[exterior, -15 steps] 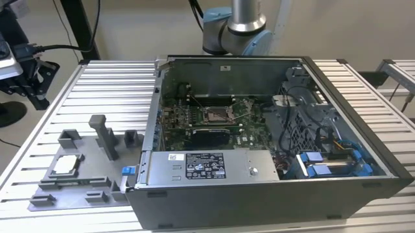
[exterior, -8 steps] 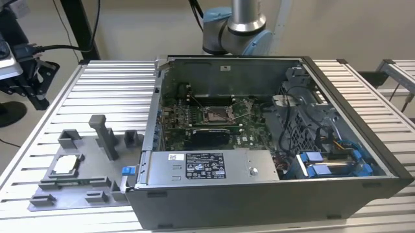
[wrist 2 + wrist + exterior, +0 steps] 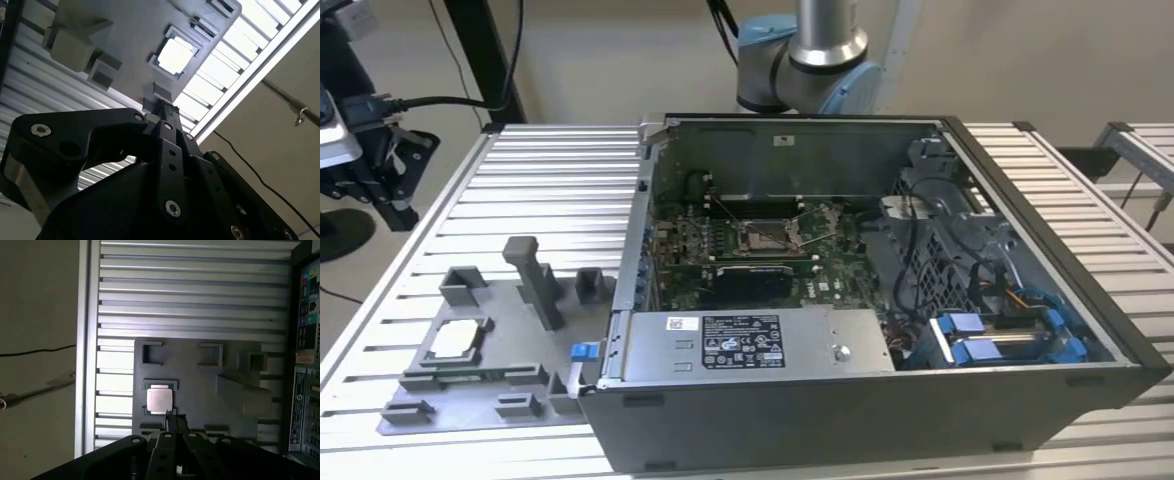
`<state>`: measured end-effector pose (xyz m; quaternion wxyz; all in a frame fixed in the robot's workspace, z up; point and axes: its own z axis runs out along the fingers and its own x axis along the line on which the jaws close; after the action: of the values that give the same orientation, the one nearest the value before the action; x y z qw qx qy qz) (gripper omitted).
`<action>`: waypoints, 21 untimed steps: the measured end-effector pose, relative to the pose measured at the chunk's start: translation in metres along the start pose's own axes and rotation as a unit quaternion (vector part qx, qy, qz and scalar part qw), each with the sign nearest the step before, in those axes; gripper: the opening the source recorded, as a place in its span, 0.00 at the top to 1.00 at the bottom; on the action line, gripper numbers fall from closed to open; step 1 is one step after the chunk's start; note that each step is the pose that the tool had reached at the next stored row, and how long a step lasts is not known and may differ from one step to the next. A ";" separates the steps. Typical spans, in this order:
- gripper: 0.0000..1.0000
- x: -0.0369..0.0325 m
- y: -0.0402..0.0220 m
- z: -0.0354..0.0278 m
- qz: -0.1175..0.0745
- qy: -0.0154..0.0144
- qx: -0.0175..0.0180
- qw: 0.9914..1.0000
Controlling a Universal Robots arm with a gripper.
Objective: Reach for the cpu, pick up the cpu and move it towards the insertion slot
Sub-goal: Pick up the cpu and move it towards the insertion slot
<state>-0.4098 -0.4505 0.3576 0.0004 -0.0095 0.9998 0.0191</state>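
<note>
In both wrist views the gripper [image 3: 172, 416] [image 3: 167, 106] has its black fingers [image 3: 168, 421] pressed together, with nothing between them. It hangs above the cpu [image 3: 159, 400] [image 3: 175, 55] [image 3: 458, 340] and does not touch it. The cpu lies flat in a square recess of the grey fixture plate [image 3: 500, 408] [image 3: 200, 372], on the slatted metal table [image 3: 547, 180], at the exterior view's left of the open computer case [image 3: 1067, 345]. The insertion slot [image 3: 765, 238] sits on the green board inside the case, well apart from the cpu. A white printed label [image 3: 738, 342] is on the power supply box.
</note>
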 end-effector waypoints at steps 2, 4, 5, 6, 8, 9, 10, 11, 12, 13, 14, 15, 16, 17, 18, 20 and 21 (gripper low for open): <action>1.00 0.0000 -0.0001 0.0000 0.000 0.000 0.000 1.000; 1.00 0.0000 -0.0002 0.0000 0.000 0.000 0.000 1.000; 1.00 0.0000 -0.0002 0.0000 0.000 0.000 0.000 1.000; 1.00 0.0000 -0.0002 0.0000 0.000 0.000 0.000 1.000; 1.00 0.0000 -0.0003 0.0000 0.000 0.000 0.000 1.000; 0.00 0.0000 -0.0003 0.0000 0.000 0.000 0.000 1.000; 0.00 0.0000 -0.0003 0.0000 0.000 0.000 0.000 1.000; 0.00 0.0000 -0.0003 0.0000 0.000 0.000 0.000 1.000; 0.00 0.0000 -0.0003 0.0000 0.000 0.000 0.000 1.000; 0.00 0.0000 -0.0004 0.0000 0.000 0.000 0.000 1.000; 0.00 0.0000 -0.0004 0.0000 0.000 0.000 0.000 1.000; 0.00 0.0000 -0.0004 0.0000 0.000 0.000 0.000 1.000; 0.00 0.0000 -0.0004 0.0000 0.000 0.000 0.000 1.000; 0.00 0.0000 -0.0005 0.0000 0.000 0.000 0.000 1.000; 0.00 0.0000 -0.0005 0.0000 0.000 0.000 0.000 1.000; 0.00 0.0000 -0.0005 0.0000 0.000 0.000 0.000 1.000; 0.00 0.0000 -0.0005 0.0000 0.000 0.000 0.000 1.000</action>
<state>-0.4098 -0.4511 0.3576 0.0004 -0.0096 0.9998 0.0191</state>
